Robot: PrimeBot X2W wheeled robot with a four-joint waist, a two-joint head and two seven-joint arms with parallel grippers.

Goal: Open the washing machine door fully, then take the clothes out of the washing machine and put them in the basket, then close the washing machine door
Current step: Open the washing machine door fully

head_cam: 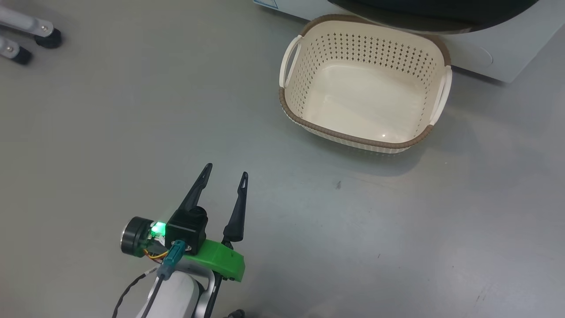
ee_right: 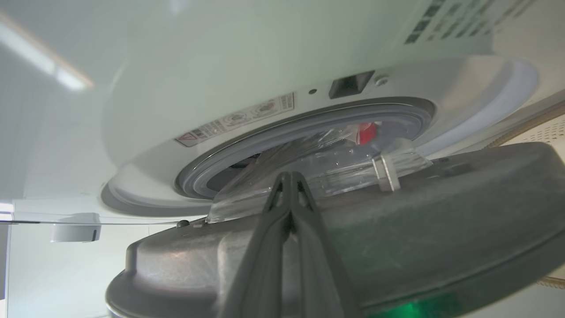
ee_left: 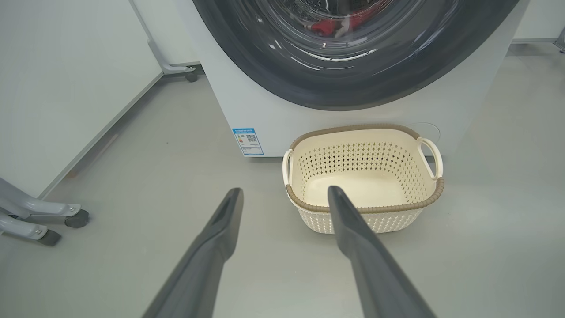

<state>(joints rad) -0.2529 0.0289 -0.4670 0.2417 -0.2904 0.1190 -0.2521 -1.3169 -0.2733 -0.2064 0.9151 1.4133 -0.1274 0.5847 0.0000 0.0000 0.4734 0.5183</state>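
My left gripper (head_cam: 225, 172) hangs open over the grey floor, left of and nearer than the cream basket (head_cam: 366, 84), with nothing between its fingers. In the left wrist view this gripper (ee_left: 284, 192) points at the basket (ee_left: 362, 163), which stands against the white washing machine (ee_left: 265, 110). Red clothes (ee_left: 326, 26) show through the glass of the washing machine door (ee_left: 273, 75). In the right wrist view the door (ee_right: 397, 238) stands ajar. My right gripper (ee_right: 289, 176) is shut over its grey inner face, tips by the glass bowl (ee_right: 318, 168). A red garment (ee_right: 366, 132) shows inside the gasket (ee_right: 309, 128).
Grey metal legs with castors (head_cam: 44, 37) stand at the far left, seen too as castors (ee_left: 66, 218) in the left wrist view beside a white wall panel (ee_left: 66, 88). A blue sticker (ee_left: 248, 141) sits low on the washer front. Open grey floor (head_cam: 353, 229) lies before the basket.
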